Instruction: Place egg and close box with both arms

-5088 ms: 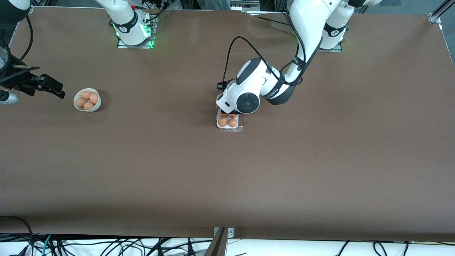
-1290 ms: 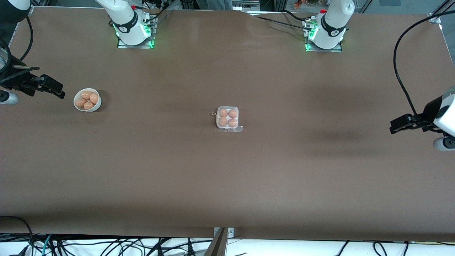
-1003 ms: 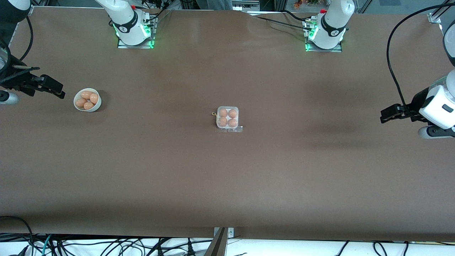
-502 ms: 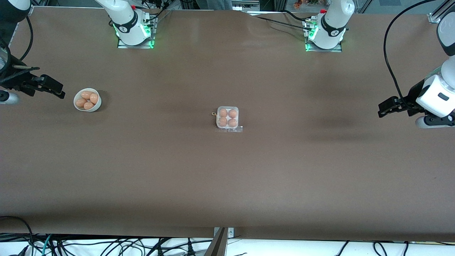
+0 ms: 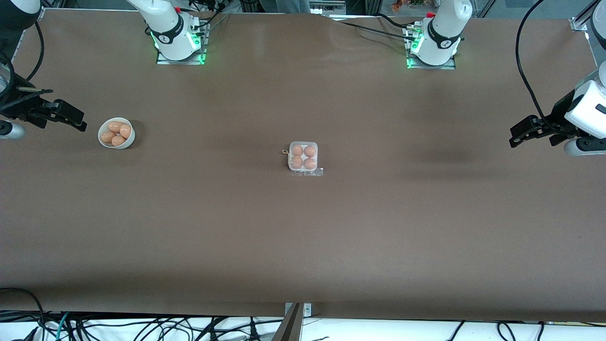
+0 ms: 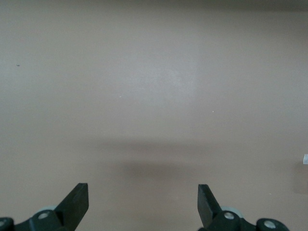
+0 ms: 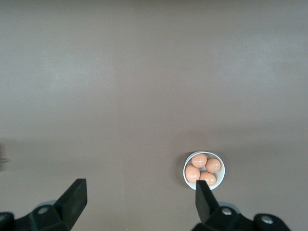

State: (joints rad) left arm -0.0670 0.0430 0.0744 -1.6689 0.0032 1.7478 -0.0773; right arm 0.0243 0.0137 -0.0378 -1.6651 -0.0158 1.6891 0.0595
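The box (image 5: 303, 158) sits at the table's middle with its clear lid down over four orange-brown eggs; I cannot tell the placed egg from the others. My left gripper (image 5: 521, 134) is open and empty, up over bare table at the left arm's end; its wrist view shows only bare table between its fingers (image 6: 142, 202). My right gripper (image 5: 71, 119) is open and empty, held up at the right arm's end beside the white bowl. In the right wrist view (image 7: 139, 202) the bowl (image 7: 204, 171) lies just off one fingertip.
A round white bowl (image 5: 116, 133) with several orange-brown eggs stands toward the right arm's end. The two green-lit bases (image 5: 180, 45) (image 5: 432, 47) stand along the table's top edge. Cables hang below the table's near edge.
The left arm has left the box, swung out to its own end of the table and risen there; the box's lid is down. The right arm has not moved.
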